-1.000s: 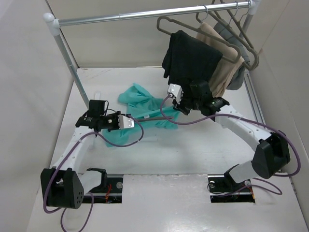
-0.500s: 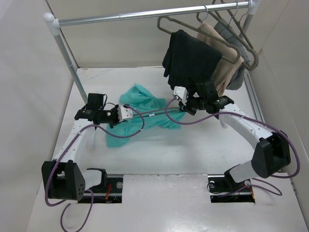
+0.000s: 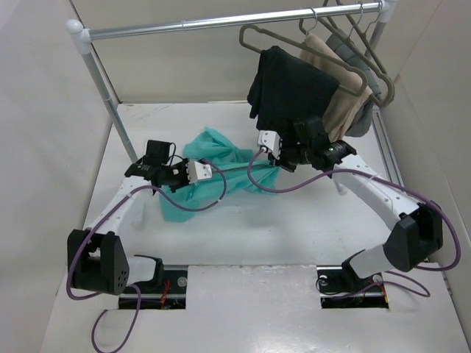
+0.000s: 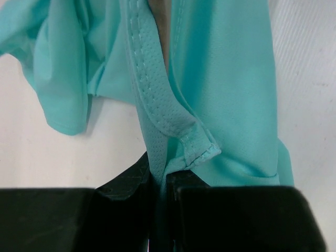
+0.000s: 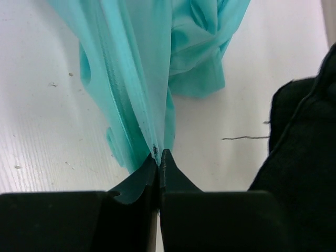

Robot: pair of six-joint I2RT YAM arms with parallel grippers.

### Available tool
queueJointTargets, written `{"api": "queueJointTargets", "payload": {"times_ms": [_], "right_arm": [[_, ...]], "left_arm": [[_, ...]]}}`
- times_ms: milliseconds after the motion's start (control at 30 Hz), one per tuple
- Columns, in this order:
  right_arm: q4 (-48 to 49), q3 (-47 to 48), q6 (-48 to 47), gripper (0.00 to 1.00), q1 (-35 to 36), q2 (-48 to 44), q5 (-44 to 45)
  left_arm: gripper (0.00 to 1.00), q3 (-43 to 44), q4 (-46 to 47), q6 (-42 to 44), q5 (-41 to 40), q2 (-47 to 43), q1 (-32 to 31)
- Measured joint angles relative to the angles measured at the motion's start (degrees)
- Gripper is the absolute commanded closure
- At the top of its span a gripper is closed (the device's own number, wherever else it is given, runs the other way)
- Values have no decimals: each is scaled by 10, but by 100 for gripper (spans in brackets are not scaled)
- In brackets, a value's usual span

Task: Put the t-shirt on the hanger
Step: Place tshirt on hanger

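— Where did we stand?
— Low in each wrist view, our left gripper (image 4: 157,176) and right gripper (image 5: 159,157) were each clamped on the teal t-shirt (image 3: 221,151), which was bunched mid-frame.
— Nearly done?
— Hardly. We couldn't make out the hanger, so we judged the threading unfinished.

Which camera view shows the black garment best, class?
The top external view: the black garment hangs in full there. The right wrist view catches only a dark edge; the left wrist view shows none.

High rear view facing rack (image 3: 221,21), wrist views close, all sharing t-shirt (image 3: 215,148)
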Motion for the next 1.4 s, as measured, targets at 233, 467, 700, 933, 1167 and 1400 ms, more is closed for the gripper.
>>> {"api": "queueJointTargets", "payload": {"times_ms": [233, 467, 700, 933, 1167, 1400], "right_arm": [[-32, 58, -12, 100, 38, 6, 29], [-14, 105, -17, 84, 68, 80, -28], [-28, 122, -43, 37, 44, 106, -60], [-70, 175, -140, 63, 70, 85, -80], [-124, 203, -216, 70, 113, 98, -150], [-148, 206, -242, 74, 110, 120, -152]], "left_arm": [[100, 2, -3, 4, -40, 21, -21], [100, 59, -49, -10, -6, 38, -30], [100, 70, -80, -25, 29, 44, -39], [100, 70, -82, -44, 53, 46, -37], [100, 71, -82, -58, 68, 53, -35], [100, 75, -81, -71, 71, 57, -35]]}}
